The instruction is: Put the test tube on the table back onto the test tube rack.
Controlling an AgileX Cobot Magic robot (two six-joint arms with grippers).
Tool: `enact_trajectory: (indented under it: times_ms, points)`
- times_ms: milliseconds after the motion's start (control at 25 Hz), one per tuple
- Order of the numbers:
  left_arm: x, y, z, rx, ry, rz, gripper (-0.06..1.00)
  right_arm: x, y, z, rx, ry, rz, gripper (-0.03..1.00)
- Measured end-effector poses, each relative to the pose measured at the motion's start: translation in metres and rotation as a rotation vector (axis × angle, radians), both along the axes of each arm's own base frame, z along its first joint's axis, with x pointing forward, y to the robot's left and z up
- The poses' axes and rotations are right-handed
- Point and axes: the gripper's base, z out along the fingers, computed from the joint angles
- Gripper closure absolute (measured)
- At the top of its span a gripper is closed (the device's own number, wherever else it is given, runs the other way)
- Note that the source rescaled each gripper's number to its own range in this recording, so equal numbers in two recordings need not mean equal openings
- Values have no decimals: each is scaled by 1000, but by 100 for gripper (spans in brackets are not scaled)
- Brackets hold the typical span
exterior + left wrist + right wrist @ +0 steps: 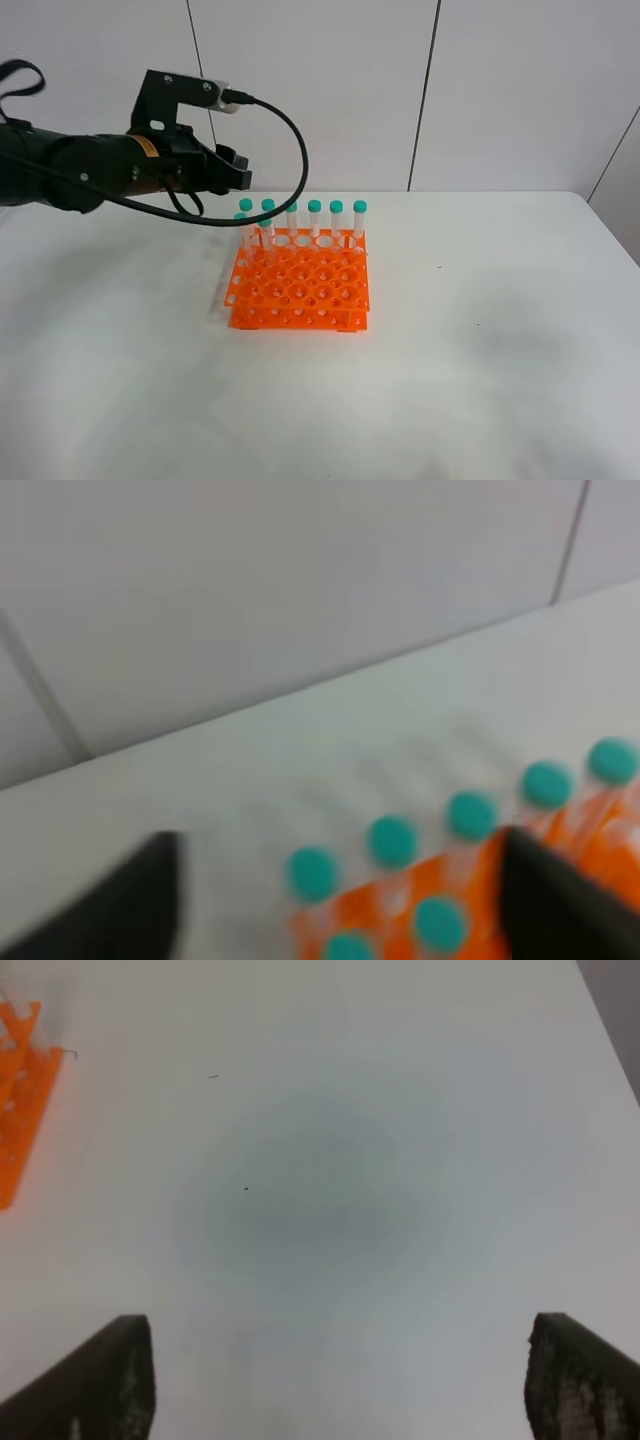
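- Over rack's back-left corner: left gripper (238, 172) hovers, fingers (555, 900) spread wide w/ nothing between them.
- Test tube (241, 238) sits in test tube rack (300, 285), back-left corner, next to the other teal caps; can't tell it from its neighbours for sure.
- Long axis vertical, cap up, tip down in hole.
- Step, judged: release done. Next: lift arm straight up, don't clip caps.
- Right gripper (340, 1380): fingers wide apart, empty, over bare desk (500, 380).

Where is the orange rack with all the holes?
In the high view, the orange test tube rack sits mid-table, slightly left of centre, teal-capped tubes standing along its back row, just below the left claw.
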Motion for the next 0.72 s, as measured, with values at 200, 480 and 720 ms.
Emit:
enact_trajectory:
  times_ms: [200, 480, 720]
  points:
    - [-13, 29, 15, 94, 93, 19, -3, 0, 0, 0, 0, 0, 0, 5]
    - [-63, 67, 66, 149, 171, 73, -6, 0, 0, 0, 0, 0, 0, 5]
    - [-131, 95, 113, 147, 173, 138, -6, 0, 0, 0, 0, 0, 0, 5]
